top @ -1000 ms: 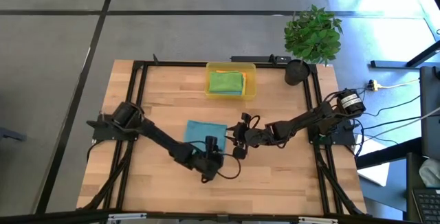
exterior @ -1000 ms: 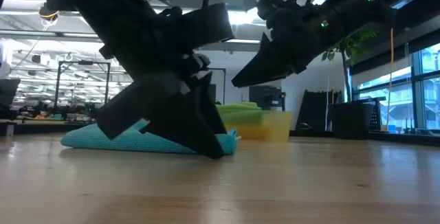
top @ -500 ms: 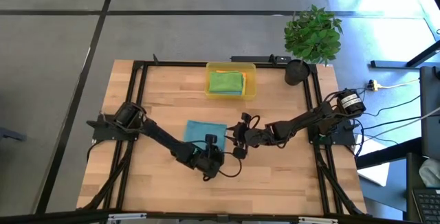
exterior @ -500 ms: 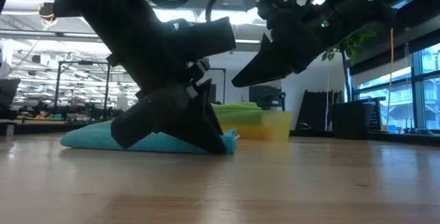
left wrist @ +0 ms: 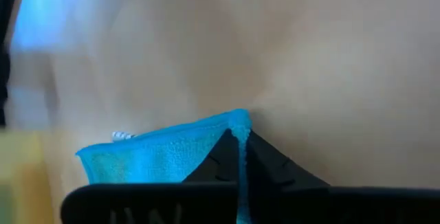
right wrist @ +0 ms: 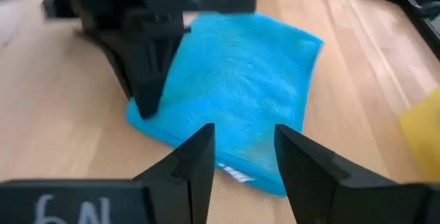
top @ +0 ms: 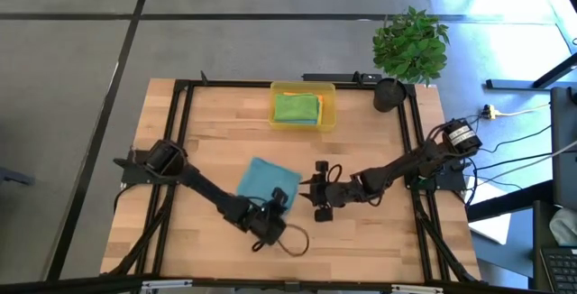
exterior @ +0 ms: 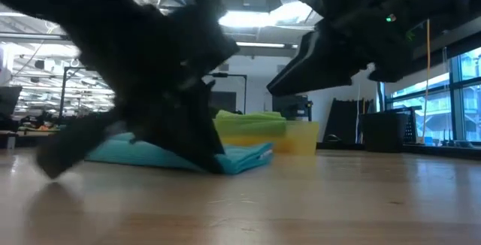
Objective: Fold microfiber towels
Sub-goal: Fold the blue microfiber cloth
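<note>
A teal-blue microfiber towel (top: 263,179) lies askew on the wooden table at mid-table; it also shows as the towel (right wrist: 240,80) in the right wrist view. My left gripper (top: 276,200) stands at the towel's near corner and is shut on it. My right gripper (top: 318,202) hovers open just right of the towel, above the table, nothing between its fingers (right wrist: 198,157). A green towel (top: 297,107) lies on top of other towels in the yellow tray (top: 326,105) at the far edge. My left gripper pinches the teal towel's near corner (left wrist: 239,129) between its two fingers, a strip of the cloth running down between them. It comes slanting down from the table's left side. How many layers it has, I cannot tell. The towel's remaining part lies on the table.
A potted plant (top: 407,46) stands at the far right corner beside the tray. Bare wood stretches along the near edge and the left side of the table (top: 180,240).
My left gripper has shut on the towel's near corner and pulled toward the near-left; the towel has turned about on the table and now lies askew, shifted a little left. My right gripper has gone toward the near edge and stays open.
</note>
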